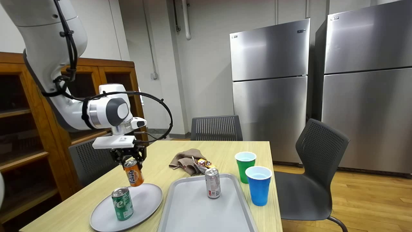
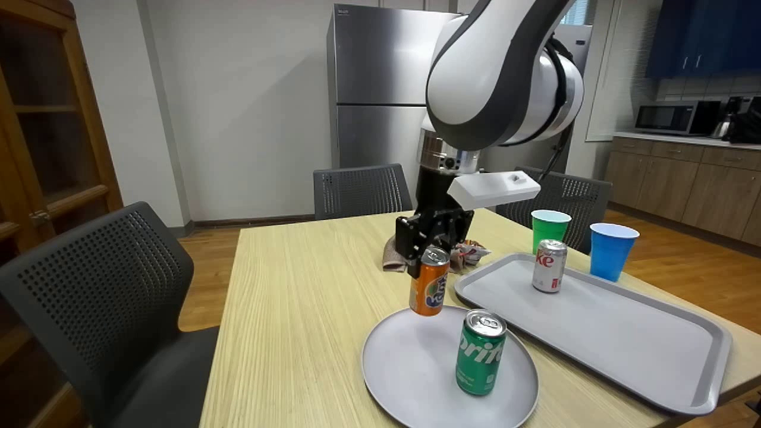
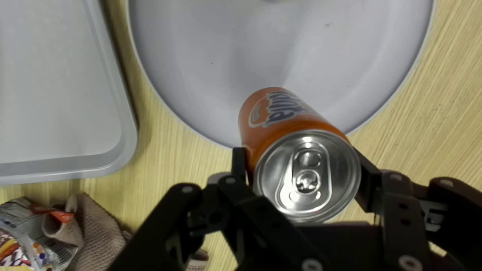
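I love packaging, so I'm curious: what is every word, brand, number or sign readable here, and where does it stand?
"Fanta": orange can
"rit", rest turned away: green can
"ke", rest turned away: silver can
Too small or blurred: crumpled packet print, refrigerator badges, the cans' fine print.

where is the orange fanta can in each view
In an exterior view: Fanta can, left of centre, lower half.
In an exterior view: Fanta can, slightly right of centre, lower half.
Wrist view: Fanta can, right of centre, lid facing the camera.
Landmark in all three: round grey plate.
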`<control>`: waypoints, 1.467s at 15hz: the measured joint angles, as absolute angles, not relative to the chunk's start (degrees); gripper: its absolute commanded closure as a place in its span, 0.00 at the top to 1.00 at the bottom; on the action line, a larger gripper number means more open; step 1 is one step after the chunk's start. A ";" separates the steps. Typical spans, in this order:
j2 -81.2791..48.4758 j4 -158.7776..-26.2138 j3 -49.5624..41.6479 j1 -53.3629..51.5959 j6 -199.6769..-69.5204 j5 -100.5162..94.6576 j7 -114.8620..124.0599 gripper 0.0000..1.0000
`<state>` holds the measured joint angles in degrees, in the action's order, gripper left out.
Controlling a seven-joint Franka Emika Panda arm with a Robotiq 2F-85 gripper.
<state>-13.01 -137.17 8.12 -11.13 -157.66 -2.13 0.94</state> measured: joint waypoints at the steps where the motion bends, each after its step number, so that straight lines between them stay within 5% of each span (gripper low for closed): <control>1: -12.81 -137.17 7.72 -10.68 -157.70 -1.85 0.95 0.39; 22: -12.48 -137.33 -1.43 -4.77 -157.88 -0.14 3.50 0.39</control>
